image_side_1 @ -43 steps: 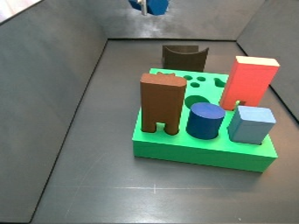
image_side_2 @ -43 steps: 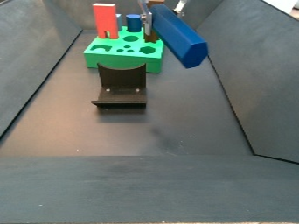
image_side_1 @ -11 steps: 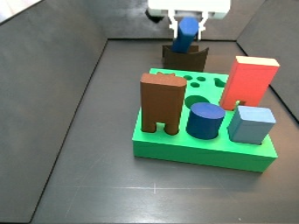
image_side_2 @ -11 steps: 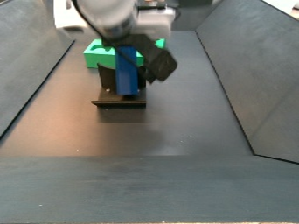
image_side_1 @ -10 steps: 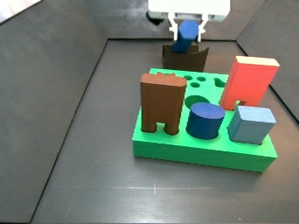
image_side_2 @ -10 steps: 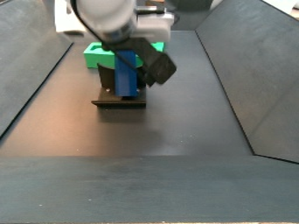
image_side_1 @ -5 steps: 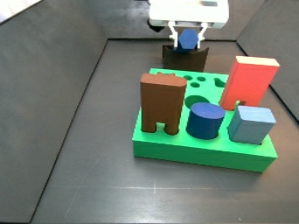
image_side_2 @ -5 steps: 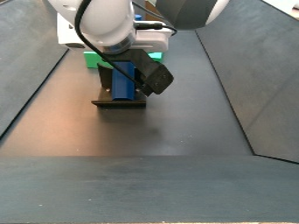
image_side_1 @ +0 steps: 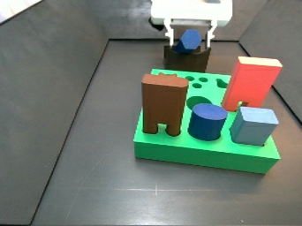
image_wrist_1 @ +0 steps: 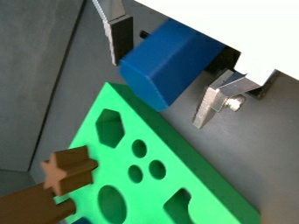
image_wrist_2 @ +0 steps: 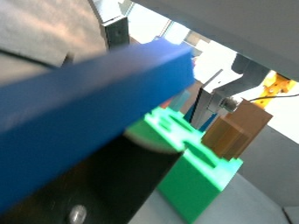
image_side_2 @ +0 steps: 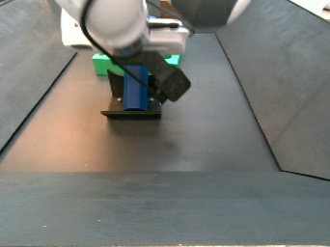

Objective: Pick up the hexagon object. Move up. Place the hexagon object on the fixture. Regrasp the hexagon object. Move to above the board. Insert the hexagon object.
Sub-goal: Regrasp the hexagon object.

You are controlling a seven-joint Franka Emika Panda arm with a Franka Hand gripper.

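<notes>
The hexagon object (image_side_1: 189, 39), a long dark blue bar, rests tilted in the notch of the dark fixture (image_side_1: 186, 58) behind the green board (image_side_1: 200, 150). My gripper (image_side_1: 189, 35) straddles its upper end. In a wrist view the hexagon object (image_wrist_1: 170, 61) lies between the silver fingers (image_wrist_1: 117, 35) with a wide gap on the right side and almost none on the left, so the gripper (image_wrist_1: 162, 85) is open. A side view shows the hexagon object (image_side_2: 137, 85) leaning on the fixture (image_side_2: 133, 108), with the board (image_side_2: 103, 64) beyond. The hexagon object (image_wrist_2: 82, 96) fills a wrist view, above the board (image_wrist_2: 193, 188).
On the board stand a brown arch-legged block (image_side_1: 164, 104), a red block (image_side_1: 252, 82), a short blue cylinder (image_side_1: 207, 121) and a light blue cube (image_side_1: 253, 125). Several shaped holes (image_wrist_1: 131, 153) lie open in its top. Dark sloping walls (image_side_1: 59, 97) enclose the floor.
The gripper came down from high up with the bar and set it in the fixture's notch. Over the last second the bar's upper end sank lower and the fingers parted fully.
</notes>
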